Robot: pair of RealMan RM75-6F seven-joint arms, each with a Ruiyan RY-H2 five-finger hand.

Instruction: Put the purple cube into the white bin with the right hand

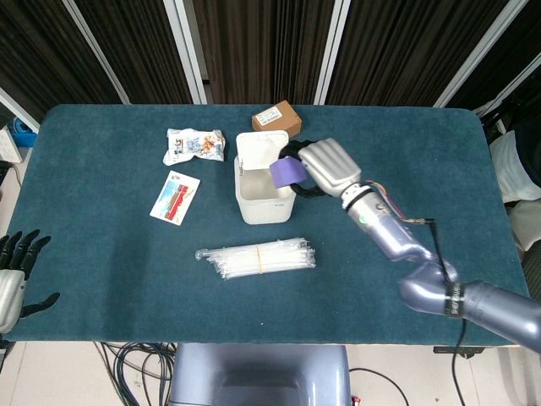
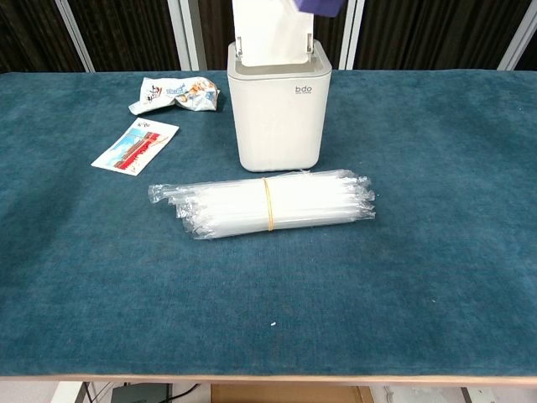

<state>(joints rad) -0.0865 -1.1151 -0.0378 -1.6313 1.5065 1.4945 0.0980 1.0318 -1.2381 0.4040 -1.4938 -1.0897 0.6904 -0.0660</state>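
- Carrying the small purple cube, the right hand grips it above the open white plastic bin, ready to drop.
- Idle at the table edge, the left hand holds nothing, fingers spread.

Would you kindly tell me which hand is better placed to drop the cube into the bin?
Right: the right hand holds the purple cube over the white bin.

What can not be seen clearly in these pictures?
- Chest view: the purple cube is cut by the top edge; the right hand holding it is out of frame.
- Head view: the white bin floor is hidden by its walls, cube and hand.
- Head view: the left hand is cut by the left edge.
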